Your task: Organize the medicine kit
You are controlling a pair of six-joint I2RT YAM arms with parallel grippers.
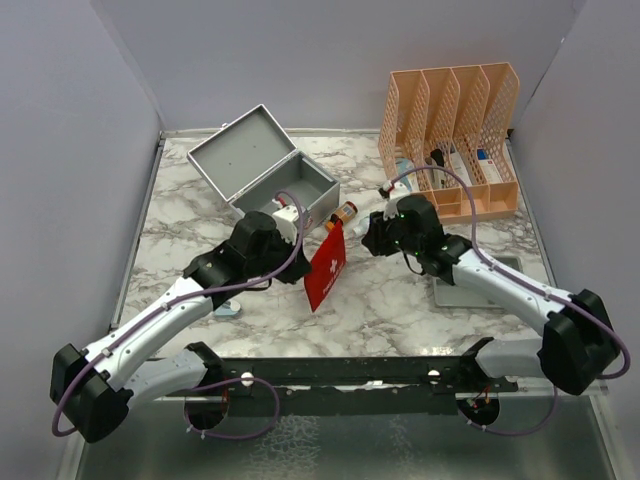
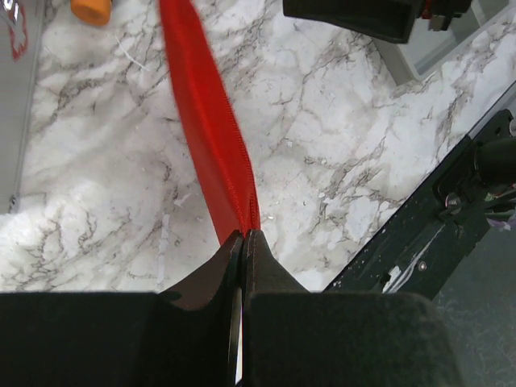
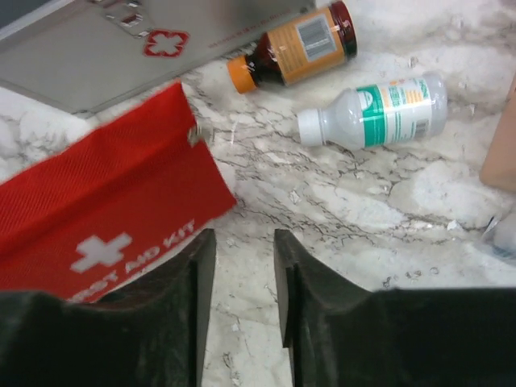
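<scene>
**Fingers pinch the pouch upright beside the kit**

Left fingers (image 2: 235,251) are clenched on the zip edge of the red first-aid pouch (image 1: 326,268). They hold it by one end, so it hangs on edge just in front of the kit (image 1: 240,150). A pinch on that thin seam is probably the only way to carry something this flat and floppy, and it leaves the broad face free. Right fingers (image 3: 205,250) stand parted with nothing between them, only bare counter (image 1: 400,300) showing in the gap. They sit close to the pouch's printed face, on the side away from the kit. That looks like a hand just let go or ready to steady the pouch.

The kit sits at the back left of the counter with its lid thrown back, so its cavity is open from above. Whether anything lies inside I cannot tell. An amber bottle (image 3: 294,48) lies on its side just right of the kit's front wall. A white bottle (image 3: 375,113) lies a little farther right, also on its side. Both are within reach, likely waiting their turn. The organizer (image 1: 450,130) stands well to the right of the kit.

Packing seems to be at an early stage, and I judge the pouch to be the item in hand.
</scene>
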